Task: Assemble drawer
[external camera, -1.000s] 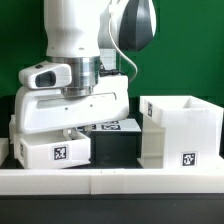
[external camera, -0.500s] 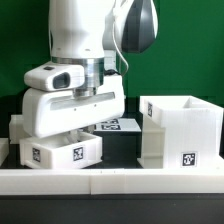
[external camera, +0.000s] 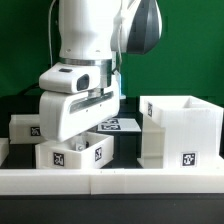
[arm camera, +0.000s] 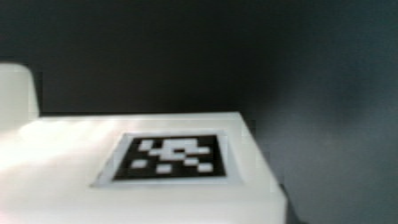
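Note:
The white boxy housing (external camera: pixel 180 132) stands at the exterior view's right, open side up, with a tag low on its front. My gripper (external camera: pixel 80 140) reaches down onto a small white tray (external camera: pixel 75 155), which bears tags on its front and sits turned at an angle just left of the housing. The fingertips are hidden behind the hand and the tray. In the wrist view a white tray surface (arm camera: pixel 107 190) with a black-and-white tag (arm camera: pixel 173 158) fills the near field, and no fingers show. A second small tray (external camera: pixel 25 128) sits at the far left.
The long low white rail (external camera: pixel 120 182) runs along the front of the table. The marker board (external camera: pixel 118 125) lies flat behind the held tray, next to the housing. A green backdrop stands behind.
The arm has moved toward the exterior view's right, and the small tray has moved with it and turned, now closer to the housing. The second tray at the left is uncovered.

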`<state>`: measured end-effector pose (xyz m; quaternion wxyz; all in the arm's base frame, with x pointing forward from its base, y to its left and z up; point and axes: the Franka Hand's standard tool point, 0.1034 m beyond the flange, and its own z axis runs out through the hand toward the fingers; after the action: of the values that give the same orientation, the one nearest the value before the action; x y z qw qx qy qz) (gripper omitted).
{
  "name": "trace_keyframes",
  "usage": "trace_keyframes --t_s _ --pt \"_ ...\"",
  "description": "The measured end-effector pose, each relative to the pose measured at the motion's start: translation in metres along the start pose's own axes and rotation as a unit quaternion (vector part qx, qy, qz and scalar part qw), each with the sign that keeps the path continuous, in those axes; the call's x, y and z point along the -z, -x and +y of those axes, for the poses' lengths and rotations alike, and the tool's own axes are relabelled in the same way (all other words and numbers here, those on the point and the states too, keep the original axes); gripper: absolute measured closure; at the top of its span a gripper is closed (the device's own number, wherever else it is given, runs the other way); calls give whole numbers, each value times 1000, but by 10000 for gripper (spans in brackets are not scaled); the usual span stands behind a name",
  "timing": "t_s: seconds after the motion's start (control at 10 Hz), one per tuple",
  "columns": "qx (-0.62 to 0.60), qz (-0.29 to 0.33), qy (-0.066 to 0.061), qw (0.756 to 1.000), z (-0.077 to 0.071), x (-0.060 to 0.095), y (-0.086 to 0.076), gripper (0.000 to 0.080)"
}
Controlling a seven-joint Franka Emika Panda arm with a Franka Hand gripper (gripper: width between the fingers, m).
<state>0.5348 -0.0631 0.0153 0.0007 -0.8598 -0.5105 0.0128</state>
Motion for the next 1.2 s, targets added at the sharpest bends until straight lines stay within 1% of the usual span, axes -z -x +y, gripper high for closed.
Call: trace_keyframes --t_s 0.1,0.2,0.3,0.4,0.5,0.8,1.0,1.2 --pt "47 -3 2 999 1 0 0 758" --pt "99 -6 6 995 0 0 -2 758" --pt "135 -10 4 991 -2 1 -8 758" --pt "193 -17 -1 981 -3 1 -12 758" --pt "231 -20 0 973 -4 1 -13 758" --pt "273 -25 -2 962 -3 0 -9 758" --pt "275 -20 0 961 -7 1 -23 758" --pt "278 -15 2 961 -10 3 -40 758"
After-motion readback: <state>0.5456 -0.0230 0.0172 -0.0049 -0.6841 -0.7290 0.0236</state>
